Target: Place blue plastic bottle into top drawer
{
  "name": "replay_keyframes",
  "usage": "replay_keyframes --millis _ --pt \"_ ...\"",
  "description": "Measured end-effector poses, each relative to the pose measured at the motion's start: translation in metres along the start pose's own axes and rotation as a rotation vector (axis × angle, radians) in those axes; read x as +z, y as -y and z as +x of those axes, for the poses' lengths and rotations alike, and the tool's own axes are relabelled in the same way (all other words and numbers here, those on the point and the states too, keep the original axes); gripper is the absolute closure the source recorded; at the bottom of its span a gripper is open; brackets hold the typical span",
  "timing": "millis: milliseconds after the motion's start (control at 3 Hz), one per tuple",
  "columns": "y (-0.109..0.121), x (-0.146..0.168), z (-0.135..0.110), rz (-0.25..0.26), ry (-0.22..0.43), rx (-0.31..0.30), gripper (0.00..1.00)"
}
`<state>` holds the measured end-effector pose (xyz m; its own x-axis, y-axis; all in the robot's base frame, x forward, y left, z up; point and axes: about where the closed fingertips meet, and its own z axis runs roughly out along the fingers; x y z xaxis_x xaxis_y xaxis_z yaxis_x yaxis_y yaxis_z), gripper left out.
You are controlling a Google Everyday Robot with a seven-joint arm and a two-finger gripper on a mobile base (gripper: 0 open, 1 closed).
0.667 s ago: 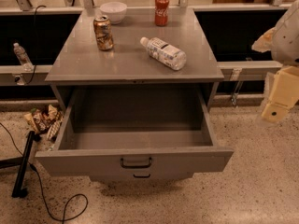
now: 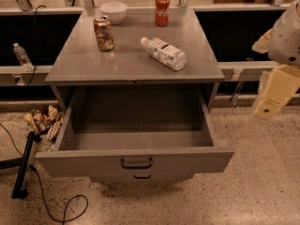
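Note:
The blue plastic bottle (image 2: 165,53) lies on its side on the grey desk top (image 2: 93,64), right of the middle, white cap toward the back left. The top drawer (image 2: 84,162) is pulled fully out below the desk top. Its inside is empty and its black bar handle (image 2: 136,163) faces front. My gripper (image 2: 274,93), a cream-coloured piece on the arm, hangs at the right edge of the view. It is to the right of the desk, well away from the bottle, and holds nothing that I can see.
A brown can (image 2: 103,33), a red soda can (image 2: 162,10) and a white bowl (image 2: 114,11) stand at the desk's back. A slim clear water bottle (image 2: 21,55) stands at far left. Wrappers (image 2: 43,121), a black stand (image 2: 23,165) and a cable lie on the floor at left. A narrower drawer front (image 2: 140,177) sits below.

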<state>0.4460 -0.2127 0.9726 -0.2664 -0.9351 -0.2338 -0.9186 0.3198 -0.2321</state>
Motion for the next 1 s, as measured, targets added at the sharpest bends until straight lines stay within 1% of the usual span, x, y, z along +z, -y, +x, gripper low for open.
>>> replay_keyframes --millis 333,667,1000 --pt "0.024 0.028 -0.032 -0.032 0.052 0.14 0.0" --pt "0.047 0.059 -0.062 -0.046 0.083 0.266 0.0" --pt "0.074 0.084 -0.091 -0.013 0.106 0.388 0.0"
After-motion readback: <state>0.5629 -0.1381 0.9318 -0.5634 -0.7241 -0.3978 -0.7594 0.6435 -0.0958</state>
